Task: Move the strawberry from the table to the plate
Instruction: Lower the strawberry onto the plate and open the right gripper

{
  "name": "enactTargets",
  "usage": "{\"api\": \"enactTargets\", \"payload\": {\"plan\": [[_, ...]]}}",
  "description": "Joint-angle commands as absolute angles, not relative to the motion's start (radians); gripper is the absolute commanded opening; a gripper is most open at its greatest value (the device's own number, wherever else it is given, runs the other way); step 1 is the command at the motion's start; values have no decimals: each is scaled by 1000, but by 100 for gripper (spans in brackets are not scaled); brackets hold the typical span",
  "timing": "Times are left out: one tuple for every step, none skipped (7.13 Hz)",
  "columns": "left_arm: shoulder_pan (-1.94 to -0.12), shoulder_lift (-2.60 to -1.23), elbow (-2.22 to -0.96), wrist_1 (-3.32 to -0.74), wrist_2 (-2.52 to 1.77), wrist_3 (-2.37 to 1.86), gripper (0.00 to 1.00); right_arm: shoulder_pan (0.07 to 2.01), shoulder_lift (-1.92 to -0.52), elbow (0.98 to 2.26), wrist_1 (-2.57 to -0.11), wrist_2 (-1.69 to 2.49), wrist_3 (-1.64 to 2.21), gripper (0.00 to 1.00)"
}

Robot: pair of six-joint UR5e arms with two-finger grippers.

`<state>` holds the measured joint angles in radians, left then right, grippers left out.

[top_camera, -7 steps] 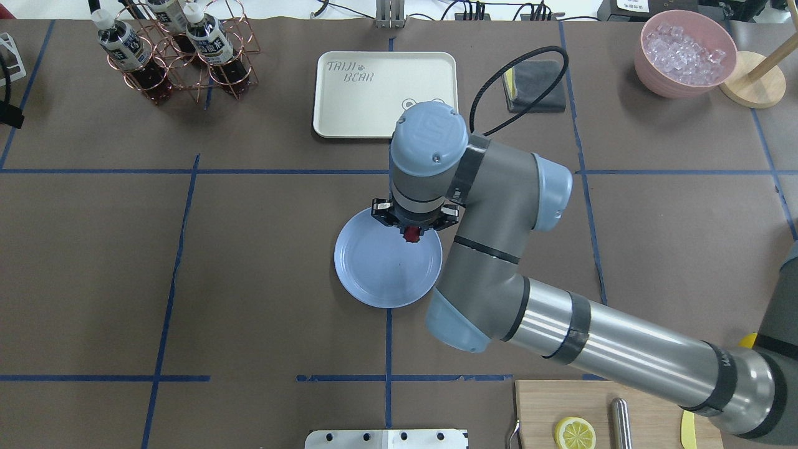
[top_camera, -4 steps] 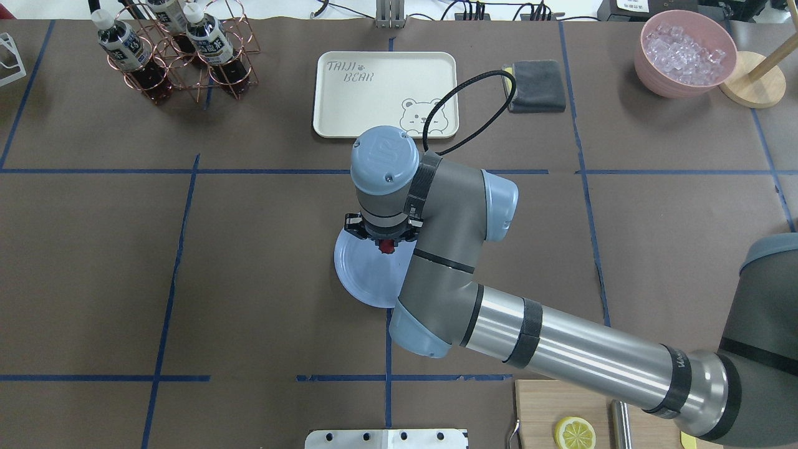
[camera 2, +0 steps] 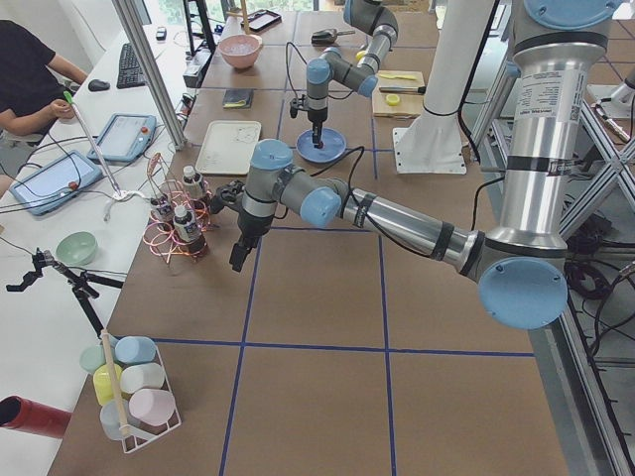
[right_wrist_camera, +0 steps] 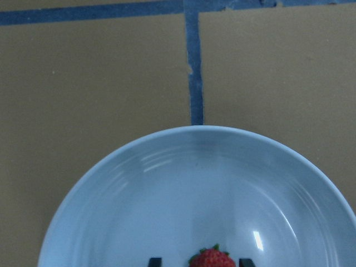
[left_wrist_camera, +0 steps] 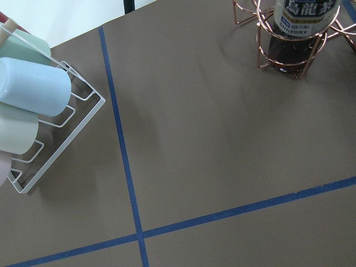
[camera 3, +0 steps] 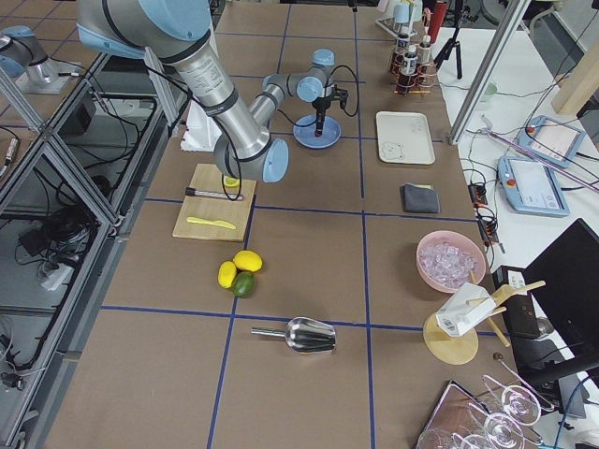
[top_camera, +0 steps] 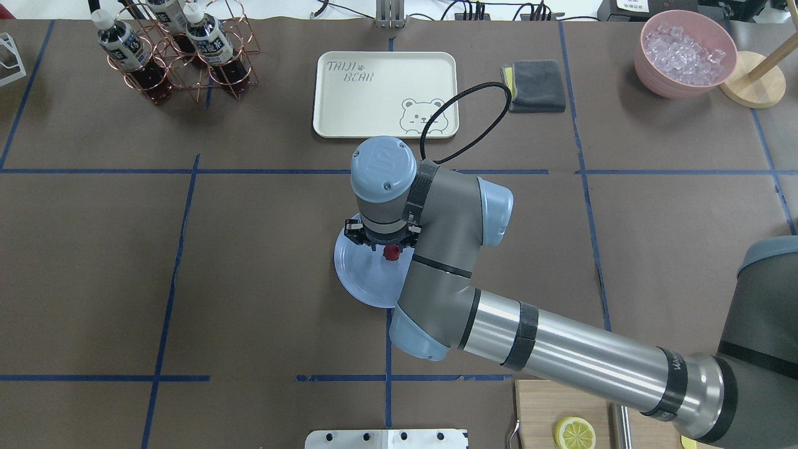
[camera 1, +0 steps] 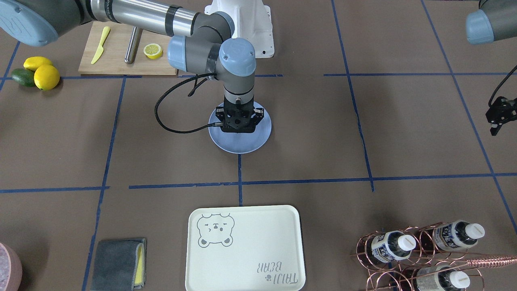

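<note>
The small red strawberry [top_camera: 391, 251] sits over the far half of the light-blue plate [top_camera: 358, 280], right under my right gripper [top_camera: 386, 247]. In the right wrist view the strawberry [right_wrist_camera: 212, 259] shows at the bottom edge on the plate [right_wrist_camera: 139, 194], with a dark fingertip on each side; there is a clear gap on its left side. The right gripper [camera 1: 238, 128] points straight down and looks open; in the front view it hides the berry. My left gripper [camera 1: 499, 117] hangs far off over the brown table [top_camera: 249, 249], empty, and I cannot tell whether it is open or closed.
A cream bear tray [top_camera: 386, 93] lies beyond the plate, with a grey cloth [top_camera: 536, 86] beside it. The bottle rack [top_camera: 174, 50] is at the far left and the pink ice bowl [top_camera: 684, 53] at the far right. A cutting board with a lemon slice [top_camera: 575, 432] is by my base.
My right arm swung left and came down over the plate with the strawberry. The berry now shows slightly lower and freer beneath the gripper.
</note>
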<state>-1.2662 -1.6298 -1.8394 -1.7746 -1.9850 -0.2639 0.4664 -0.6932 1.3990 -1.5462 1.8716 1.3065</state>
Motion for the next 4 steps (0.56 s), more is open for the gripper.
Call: {"api": "enactTargets", "payload": {"plan": [[-1269, -1629, -1824, -1776, -1986, -264, 100, 489, -696, 1480, -1558, 1881, 1333, 100], [-1269, -1628, -1807, -1776, -2021, -264, 100, 544, -716, 1565, -1607, 1922, 1333, 100], [-1270, -1625, -1772, -1781, -2092, -262, 100, 624, -803, 1710, -1647, 1965, 1315, 100], [-1284, -1603, -1769, -1781, -2118, -202, 100, 720, -942, 1843, -1649, 2018, 1207, 100]]}}
